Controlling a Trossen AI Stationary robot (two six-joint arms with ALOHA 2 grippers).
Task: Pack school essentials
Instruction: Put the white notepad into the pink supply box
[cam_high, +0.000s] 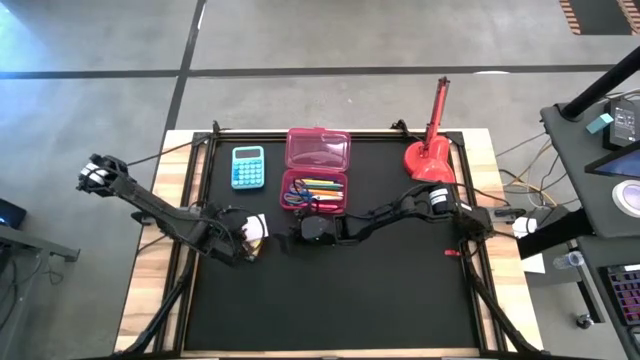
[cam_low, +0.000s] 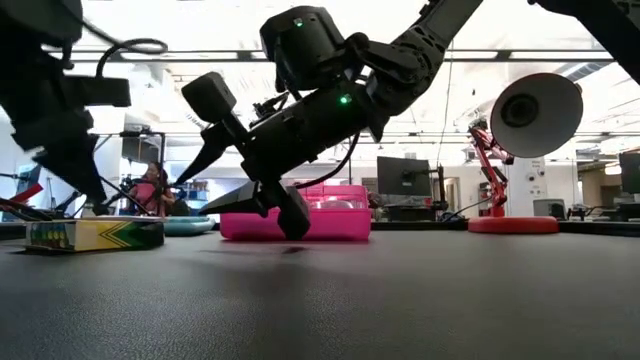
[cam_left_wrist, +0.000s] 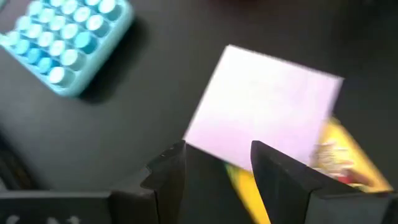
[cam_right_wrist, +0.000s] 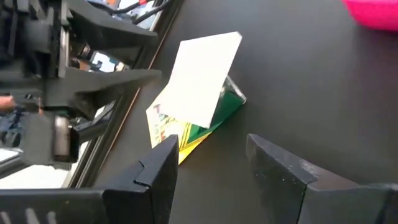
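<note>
The left gripper (cam_high: 243, 232) hovered with jaws released over the crayon pack (cam_high: 257, 229), seemingly poised to grasp it. The right gripper (cam_high: 305, 231) waited nearby, jaws likewise released, before the open pink case (cam_high: 317, 170) holding pencils.

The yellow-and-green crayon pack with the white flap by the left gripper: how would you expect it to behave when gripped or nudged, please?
The crayon pack looks like thin card, so probably light and easily crushed. Its white flap stands open and would likely flex. Lying flat on the black mat, it should slide rather than roll if the left gripper nudges it.
</note>
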